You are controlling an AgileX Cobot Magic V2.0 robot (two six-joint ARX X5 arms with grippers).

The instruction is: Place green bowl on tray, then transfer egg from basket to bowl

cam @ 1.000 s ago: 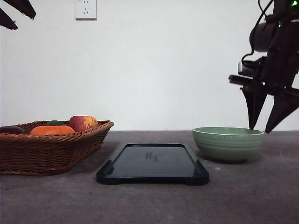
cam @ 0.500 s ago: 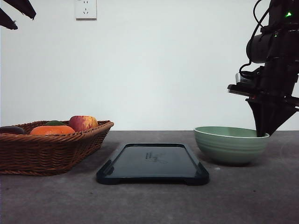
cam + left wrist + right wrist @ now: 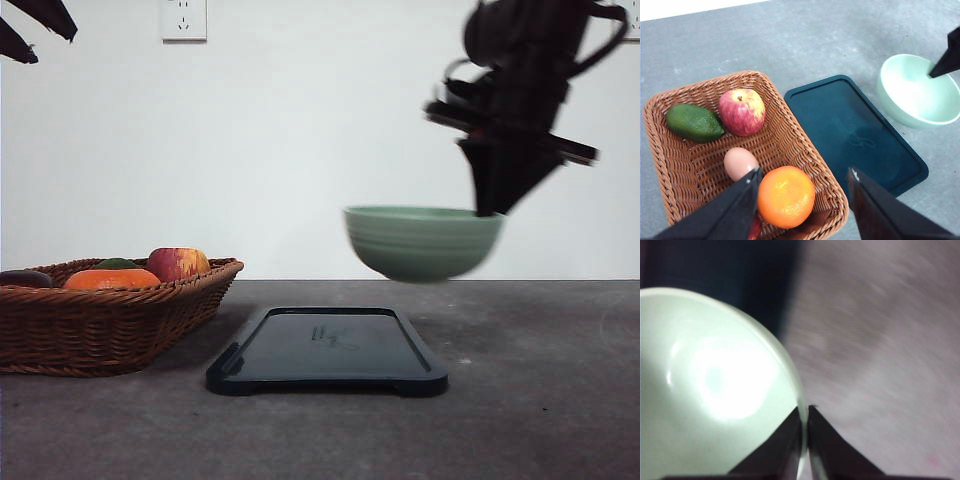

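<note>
Right tool (image 3: 490, 205) pinching the rim of the green bowl (image 3: 422, 241), held in the air above the right part of the tray (image 3: 327, 350); left tool (image 3: 802, 187) spread, high above the basket (image 3: 675, 165) holding the egg (image 3: 739, 162); tabletop (image 3: 540, 400) grey.
</note>
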